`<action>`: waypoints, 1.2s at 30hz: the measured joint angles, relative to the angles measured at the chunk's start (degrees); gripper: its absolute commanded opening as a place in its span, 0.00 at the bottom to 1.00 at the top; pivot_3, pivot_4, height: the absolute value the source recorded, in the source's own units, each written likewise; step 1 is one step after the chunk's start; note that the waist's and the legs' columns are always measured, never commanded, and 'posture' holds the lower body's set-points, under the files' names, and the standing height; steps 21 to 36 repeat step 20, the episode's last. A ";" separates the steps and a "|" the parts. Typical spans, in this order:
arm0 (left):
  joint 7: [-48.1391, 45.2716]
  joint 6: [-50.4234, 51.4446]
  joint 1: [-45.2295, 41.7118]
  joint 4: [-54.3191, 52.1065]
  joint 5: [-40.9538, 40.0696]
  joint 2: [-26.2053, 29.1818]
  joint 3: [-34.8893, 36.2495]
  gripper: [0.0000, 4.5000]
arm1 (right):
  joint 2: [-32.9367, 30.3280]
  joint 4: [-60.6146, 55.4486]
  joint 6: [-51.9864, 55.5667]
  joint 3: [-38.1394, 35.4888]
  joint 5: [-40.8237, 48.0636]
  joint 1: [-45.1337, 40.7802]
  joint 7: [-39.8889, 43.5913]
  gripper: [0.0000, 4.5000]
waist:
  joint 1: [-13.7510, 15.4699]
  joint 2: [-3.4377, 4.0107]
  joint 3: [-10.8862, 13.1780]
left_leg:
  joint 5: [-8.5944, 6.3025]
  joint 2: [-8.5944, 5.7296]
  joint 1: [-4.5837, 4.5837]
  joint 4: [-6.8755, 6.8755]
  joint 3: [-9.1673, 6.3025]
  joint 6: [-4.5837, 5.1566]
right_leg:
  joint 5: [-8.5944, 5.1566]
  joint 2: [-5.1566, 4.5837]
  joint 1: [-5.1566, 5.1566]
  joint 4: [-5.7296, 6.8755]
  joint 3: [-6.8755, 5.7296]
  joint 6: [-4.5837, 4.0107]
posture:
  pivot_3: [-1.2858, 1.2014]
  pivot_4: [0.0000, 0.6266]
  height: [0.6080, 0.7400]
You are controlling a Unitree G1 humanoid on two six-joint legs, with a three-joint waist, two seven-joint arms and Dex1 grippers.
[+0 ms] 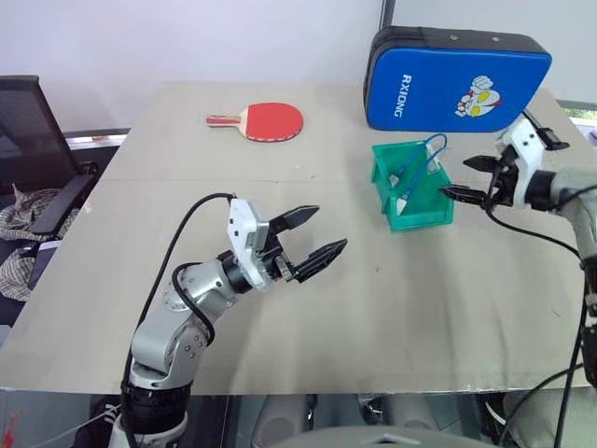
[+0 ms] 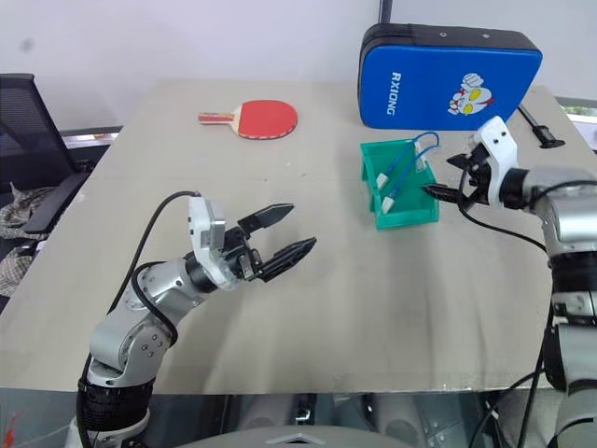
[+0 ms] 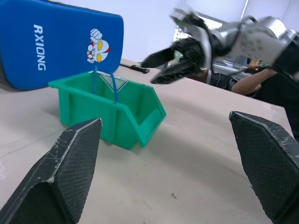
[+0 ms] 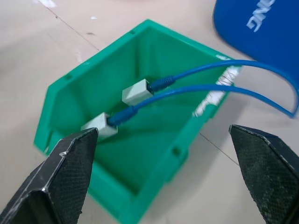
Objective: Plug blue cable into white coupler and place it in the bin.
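The green bin (image 1: 422, 220) stands on the table's right side, in front of the blue case. A blue cable (image 4: 219, 65) arches out over the bin's rim, and both of its ends reach down inside. Each end sits in a small white piece (image 4: 137, 91) (image 4: 100, 126); I cannot tell which one is the white coupler. My right gripper (image 1: 457, 177) hangs open and empty just right of the bin, pointing at it. Over the middle of the table my left gripper (image 1: 328, 229) is open and empty, well apart from the bin.
A blue padded case (image 1: 457, 79) stands behind the bin. A red table tennis paddle (image 1: 270, 119) lies at the table's far left. A black chair (image 1: 28, 140) is off the left edge. A person (image 3: 266, 86) sits beyond the table's right side.
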 measured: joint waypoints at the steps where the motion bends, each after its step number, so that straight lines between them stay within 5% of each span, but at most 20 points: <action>1: 0.09 0.03 0.06 0.03 -0.07 0.37 0.17 1.00 | -0.63 -2.78 -0.62 -2.14 0.85 2.85 0.00 0.99 | -0.03 0.00 0.00 | 0.00 0.00 0.02 0.00 0.02 0.00 | -0.01 0.01 0.00 0.01 0.02 -0.01 | 0.52 0.24 0.93; 9: -2.71 -0.70 8.90 2.62 0.94 8.56 5.07 1.00 | -3.28 -32.02 -0.34 -21.29 9.28 33.76 1.09 0.99 | 0.03 0.03 0.02 | 0.00 0.09 0.09 -0.06 -0.05 0.00 | -0.28 0.08 0.01 0.01 -0.03 0.02 | 0.52 0.24 0.93; 19: -9.67 -3.19 19.90 4.15 1.79 14.87 10.40 1.00 | -0.88 -39.35 -8.51 -30.42 3.84 57.99 0.68 0.99 | 0.03 0.08 0.04 | -0.01 0.10 0.18 -0.02 0.24 -0.03 | -0.29 -0.27 -0.02 0.00 0.01 0.02 | 0.52 0.24 0.93; 36: -10.18 -3.36 19.91 4.95 1.79 15.25 10.95 1.00 | -0.71 -38.72 -9.42 -30.73 3.14 59.19 0.65 0.99 | 0.03 0.07 0.04 | -0.01 0.10 0.18 -0.02 0.23 -0.03 | -0.29 -0.27 -0.02 0.00 0.00 0.02 | 0.52 0.24 0.93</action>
